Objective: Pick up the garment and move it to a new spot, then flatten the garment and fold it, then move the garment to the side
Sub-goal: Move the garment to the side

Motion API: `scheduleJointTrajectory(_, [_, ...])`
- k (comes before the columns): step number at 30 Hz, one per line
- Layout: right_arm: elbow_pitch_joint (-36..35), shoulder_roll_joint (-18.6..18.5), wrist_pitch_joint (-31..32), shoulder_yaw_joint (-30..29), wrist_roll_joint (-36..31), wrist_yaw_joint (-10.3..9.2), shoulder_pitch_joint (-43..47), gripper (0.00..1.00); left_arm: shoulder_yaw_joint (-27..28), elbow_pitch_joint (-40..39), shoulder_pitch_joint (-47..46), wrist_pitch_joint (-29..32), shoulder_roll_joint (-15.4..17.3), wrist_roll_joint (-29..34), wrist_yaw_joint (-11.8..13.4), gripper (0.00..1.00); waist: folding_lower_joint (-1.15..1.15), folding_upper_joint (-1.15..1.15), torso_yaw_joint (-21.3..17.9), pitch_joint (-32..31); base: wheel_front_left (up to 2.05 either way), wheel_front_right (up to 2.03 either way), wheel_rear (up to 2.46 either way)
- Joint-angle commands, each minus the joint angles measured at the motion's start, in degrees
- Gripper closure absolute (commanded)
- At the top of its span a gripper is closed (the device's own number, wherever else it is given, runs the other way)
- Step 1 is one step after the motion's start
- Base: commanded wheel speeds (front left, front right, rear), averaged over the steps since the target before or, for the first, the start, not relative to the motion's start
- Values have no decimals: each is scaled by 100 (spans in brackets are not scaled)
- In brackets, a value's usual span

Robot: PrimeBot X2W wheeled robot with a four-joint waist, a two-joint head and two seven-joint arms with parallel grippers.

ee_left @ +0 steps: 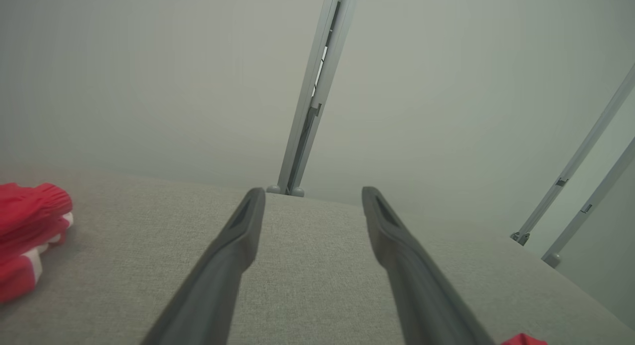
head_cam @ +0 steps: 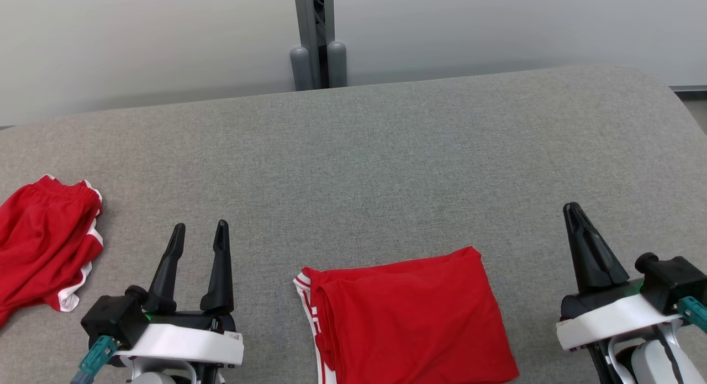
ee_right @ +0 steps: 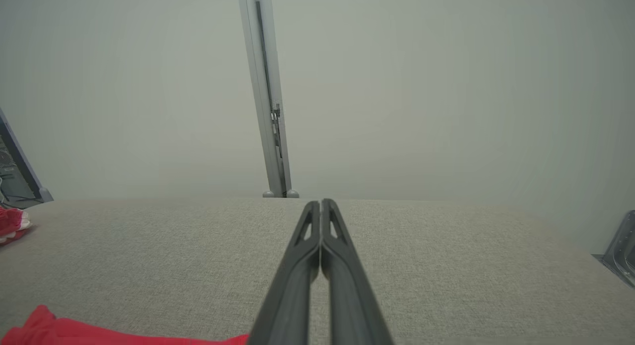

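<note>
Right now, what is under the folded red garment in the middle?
The folded red garment lies flat on the grey fabric surface, which shows beside and beyond it. Anything directly beneath, and its inner folded layers, are covered.

Head camera looks down on grey surface (head_cam: 386, 152), wrist cameras low over it, all share post (head_cam: 302, 19)

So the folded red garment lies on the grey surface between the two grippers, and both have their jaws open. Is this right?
Not entirely. The folded red garment does lie on the grey surface between them, and the left gripper is open, but the right gripper has its jaws shut, as the right wrist view shows.
</note>
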Motion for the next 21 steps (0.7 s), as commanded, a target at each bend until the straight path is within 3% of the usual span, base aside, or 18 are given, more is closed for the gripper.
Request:
scheduleJointTrajectory(1, [48, -8, -3, -24, 20, 2, 52, 81, 25, 1, -19, -20, 21, 10, 30, 0, 0, 0, 7, 0, 0, 0, 0])
scheduleJointTrajectory(2, [76, 1, -4, -29, -18, 2, 39, 22, 35, 17, -19, -20, 21, 18, 24, 0, 0, 0, 9, -2, 0, 0, 0])
scheduleJointTrajectory(3, [96, 39, -4, -42, -1, 2, 40, 0, 41, 26, -21, -20, 21, 26, 16, 0, 0, 0, 11, -6, 0, 0, 0])
scheduleJointTrajectory(10, [225, 4, -4, 106, 247, 2, 43, 0, 87, 49, -13, -20, 21, 33, -39, 0, 0, 0, 16, -41, 0, 0, 0])
scheduleJointTrajectory(21, [776, -662, 1043, 1527, 2446, 2, 117, 0, 17, 49, -105, -20, 22, 84, -60, 0, 0, 0, 114, 153, 0, 0, 0])
